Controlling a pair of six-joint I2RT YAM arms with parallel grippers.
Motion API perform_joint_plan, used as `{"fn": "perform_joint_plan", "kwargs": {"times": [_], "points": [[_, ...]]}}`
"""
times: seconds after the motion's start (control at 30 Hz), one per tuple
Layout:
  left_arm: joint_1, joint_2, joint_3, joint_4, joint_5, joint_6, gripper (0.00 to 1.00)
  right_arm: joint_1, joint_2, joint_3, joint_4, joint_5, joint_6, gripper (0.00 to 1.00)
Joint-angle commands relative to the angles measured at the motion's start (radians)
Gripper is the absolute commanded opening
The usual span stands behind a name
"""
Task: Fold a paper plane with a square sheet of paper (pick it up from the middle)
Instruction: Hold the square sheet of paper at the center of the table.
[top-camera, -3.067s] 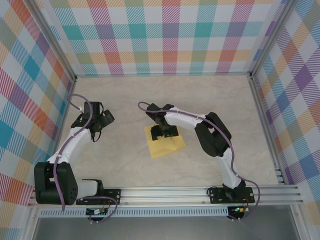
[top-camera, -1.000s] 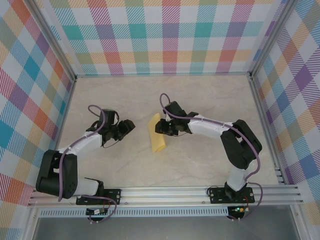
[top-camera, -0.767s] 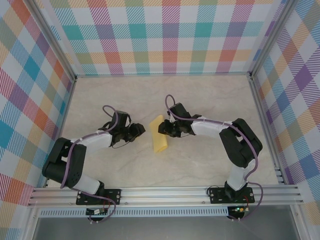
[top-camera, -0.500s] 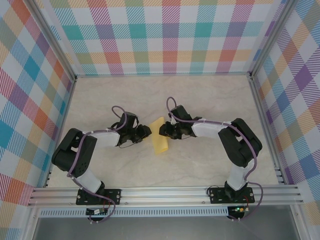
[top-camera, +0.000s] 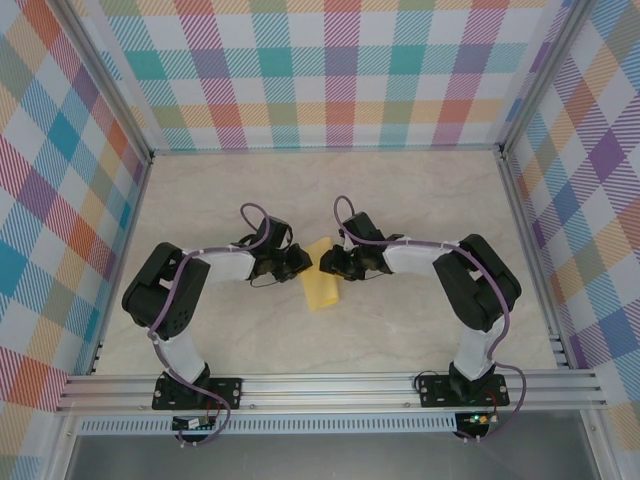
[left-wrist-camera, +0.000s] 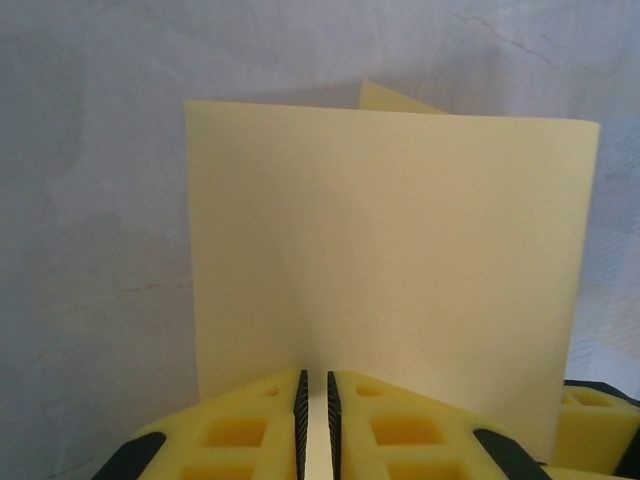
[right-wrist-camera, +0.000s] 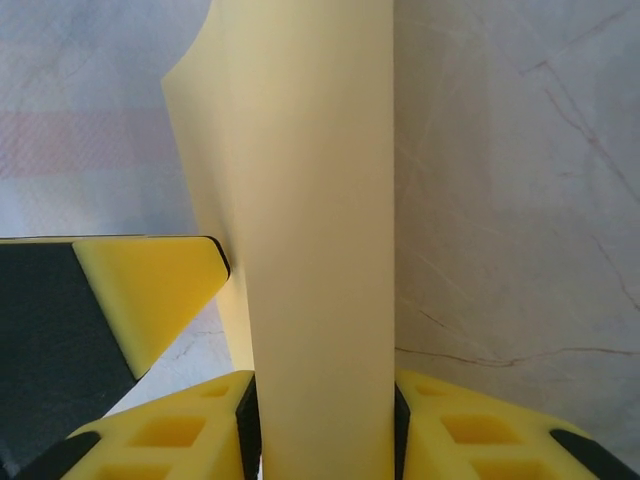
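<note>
The square sheet of paper (top-camera: 322, 285) is yellow, folded over and standing up off the table between my two grippers at mid-table. My left gripper (top-camera: 300, 262) meets its left side. In the left wrist view the sheet (left-wrist-camera: 390, 250) rises as a broad upright panel and my left gripper (left-wrist-camera: 314, 400) is closing on its lower edge, a thin strip of paper between the pads. In the right wrist view a bowed band of the sheet (right-wrist-camera: 310, 200) spans the gap of my right gripper (right-wrist-camera: 322, 420), touching both pads. The left gripper's fingertip (right-wrist-camera: 150, 290) presses the sheet there too.
The beige marble-pattern table (top-camera: 420, 200) is walled by checked panels (top-camera: 330, 70) at the back and sides. An aluminium rail (top-camera: 330, 385) with the arm bases runs along the near edge. Both arms' elbows fold out towards the sides.
My left gripper has swung right across the table to the paper and is closing on its edge. The right gripper's jaws have narrowed around the sheet. The paper has barely shifted.
</note>
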Motion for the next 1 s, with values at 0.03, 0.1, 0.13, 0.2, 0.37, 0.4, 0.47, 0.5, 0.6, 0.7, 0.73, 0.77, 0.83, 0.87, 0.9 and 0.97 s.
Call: {"fn": "perform_joint_plan", "kwargs": {"times": [0.03,0.1,0.13,0.2,0.37,0.4,0.47,0.5,0.6,0.7,0.73,0.77,0.83,0.87,0.9,0.97], "points": [[-0.012,0.038,0.035,-0.093,-0.015,0.035,0.15,-0.004,-0.007,0.025,-0.075,-0.002,-0.003,0.42],[-0.014,0.046,0.044,-0.105,-0.015,0.044,0.15,-0.004,-0.025,0.044,-0.131,0.012,-0.029,0.48],[-0.015,0.050,0.049,-0.109,-0.016,0.046,0.14,-0.004,-0.031,0.059,-0.170,0.023,-0.045,0.51],[-0.015,0.058,0.057,-0.118,-0.010,0.056,0.13,-0.002,-0.040,0.096,-0.265,0.066,-0.083,0.55],[-0.017,0.063,0.074,-0.129,-0.001,0.066,0.13,0.009,-0.048,0.142,-0.358,0.136,-0.182,0.61],[-0.017,0.065,0.079,-0.130,0.000,0.066,0.13,0.015,-0.039,0.162,-0.381,0.150,-0.195,0.62],[-0.017,0.066,0.087,-0.135,0.003,0.068,0.12,0.029,-0.024,0.193,-0.411,0.168,-0.220,0.64],[-0.017,0.066,0.090,-0.136,0.004,0.068,0.12,0.036,-0.014,0.207,-0.420,0.179,-0.226,0.65],[-0.019,0.066,0.097,-0.135,0.009,0.064,0.12,0.051,0.016,0.241,-0.446,0.194,-0.234,0.67],[-0.021,0.061,0.101,-0.128,0.019,0.058,0.13,0.062,0.045,0.273,-0.472,0.209,-0.249,0.66],[-0.021,0.060,0.104,-0.123,0.025,0.057,0.14,0.062,0.055,0.282,-0.482,0.215,-0.250,0.65],[-0.021,0.059,0.105,-0.118,0.030,0.054,0.14,0.062,0.065,0.288,-0.493,0.221,-0.250,0.64],[-0.021,0.054,0.105,-0.105,0.044,0.046,0.15,0.062,0.075,0.290,-0.500,0.225,-0.252,0.63],[-0.021,0.052,0.104,-0.096,0.050,0.044,0.15,0.062,0.077,0.287,-0.497,0.229,-0.251,0.62],[-0.020,0.050,0.105,-0.093,0.054,0.042,0.16,0.062,0.078,0.283,-0.494,0.231,-0.251,0.62],[-0.021,0.044,0.105,-0.081,0.063,0.043,0.17,0.062,0.079,0.277,-0.493,0.242,-0.253,0.62]]}}
